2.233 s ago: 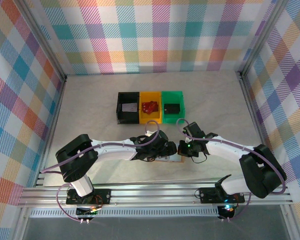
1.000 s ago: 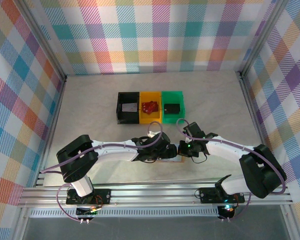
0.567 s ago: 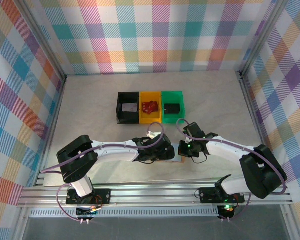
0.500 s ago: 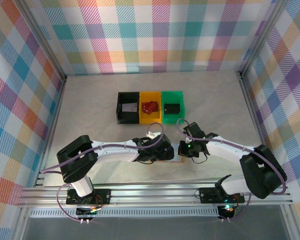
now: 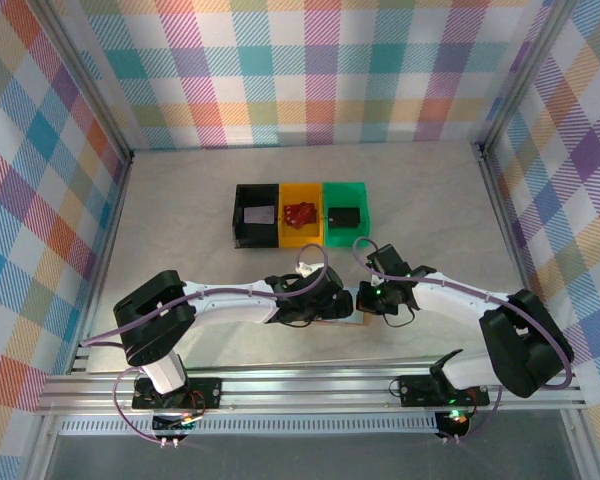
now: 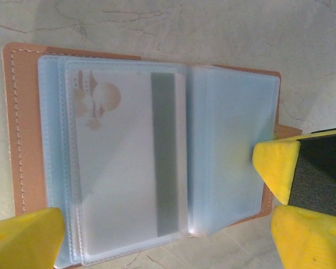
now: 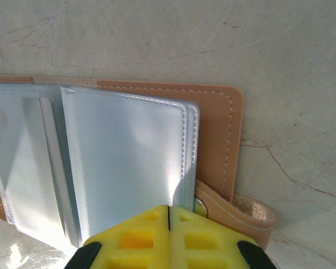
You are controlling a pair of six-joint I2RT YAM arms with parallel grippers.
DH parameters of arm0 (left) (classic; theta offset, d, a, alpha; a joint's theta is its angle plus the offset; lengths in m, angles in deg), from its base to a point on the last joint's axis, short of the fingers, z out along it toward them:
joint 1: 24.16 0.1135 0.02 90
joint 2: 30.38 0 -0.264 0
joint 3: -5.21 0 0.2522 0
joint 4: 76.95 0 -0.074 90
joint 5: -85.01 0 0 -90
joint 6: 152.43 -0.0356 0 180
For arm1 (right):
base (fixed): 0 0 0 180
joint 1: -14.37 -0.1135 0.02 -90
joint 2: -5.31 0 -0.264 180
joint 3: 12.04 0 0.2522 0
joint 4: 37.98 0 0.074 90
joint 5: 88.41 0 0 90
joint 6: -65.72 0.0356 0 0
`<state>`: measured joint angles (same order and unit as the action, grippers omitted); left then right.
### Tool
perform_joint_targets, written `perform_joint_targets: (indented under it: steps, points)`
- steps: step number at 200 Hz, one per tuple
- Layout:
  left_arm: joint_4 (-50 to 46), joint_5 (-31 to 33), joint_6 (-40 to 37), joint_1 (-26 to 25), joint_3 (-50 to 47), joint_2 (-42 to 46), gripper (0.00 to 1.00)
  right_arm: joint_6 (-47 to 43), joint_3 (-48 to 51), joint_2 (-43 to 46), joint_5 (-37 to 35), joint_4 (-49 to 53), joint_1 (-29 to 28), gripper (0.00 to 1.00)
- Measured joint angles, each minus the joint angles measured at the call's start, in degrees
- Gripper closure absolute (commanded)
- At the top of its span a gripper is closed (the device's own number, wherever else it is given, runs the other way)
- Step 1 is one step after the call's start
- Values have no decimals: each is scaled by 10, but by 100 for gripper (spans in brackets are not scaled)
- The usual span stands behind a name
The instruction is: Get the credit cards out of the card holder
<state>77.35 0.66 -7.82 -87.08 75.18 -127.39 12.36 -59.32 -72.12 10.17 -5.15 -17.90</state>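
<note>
Card holder [image 6: 22, 129] lies open on the table [image 6: 241, 33], a card [image 6: 126, 157] in its left sleeve — my left tool [image 6: 162, 241] spread wide over it, my right tool [image 7: 168, 216] closed at its edge.

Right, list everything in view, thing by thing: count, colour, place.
card holder: one, tan with pale blue sleeves, lying open on the table between the grippers
credit card: one seen, pale with a dark stripe, inside a clear sleeve
black bin: one, left of the row, grey item inside
yellow bin: one, middle of the row, red item inside
green bin: one, right of the row, black item inside
table: one, pale marbled
left gripper: open, over the holder
right gripper: shut, tips at the holder's sleeves
</note>
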Motion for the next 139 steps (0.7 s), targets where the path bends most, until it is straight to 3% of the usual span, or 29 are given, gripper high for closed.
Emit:
perform_joint_targets:
  steps: [139]
  points:
    - [5, -5, 4, 0, 4, -21, 6, 0, 0, 0, 0, -1, 0, 100]
